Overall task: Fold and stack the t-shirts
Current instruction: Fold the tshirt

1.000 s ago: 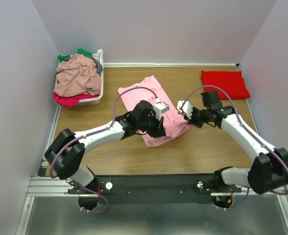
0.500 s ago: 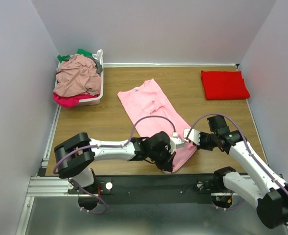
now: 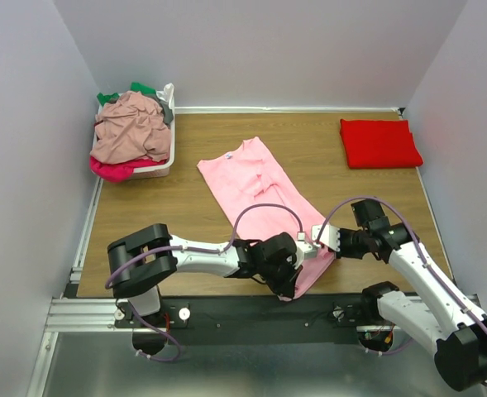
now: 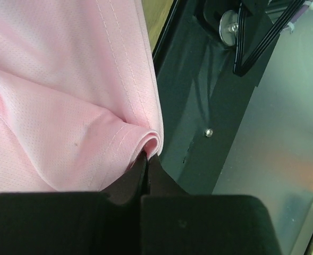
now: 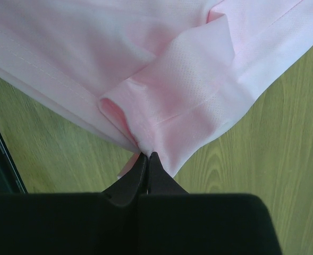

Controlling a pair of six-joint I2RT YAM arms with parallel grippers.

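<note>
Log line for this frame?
left claw: shut on pink t-shirt | right claw: shut on pink t-shirt | red t-shirt: folded

Robotics lab test cell, not a home. A wooden table (image 3: 185, 207) is boxed in by plain pale walls (image 3: 268, 50) behind it and on both sides. Along the table's near edge, a black rail (image 3: 251, 308) on a silver metal frame (image 3: 78, 313) carries two bolted-down robot arms, left arm (image 3: 202, 258) and right arm (image 3: 425, 277), trailing purple cables (image 3: 264, 207). A pink t-shirt (image 3: 243, 178) lies on the table; a white basket (image 3: 174, 136) of clothes sits at its far left corner.
</note>
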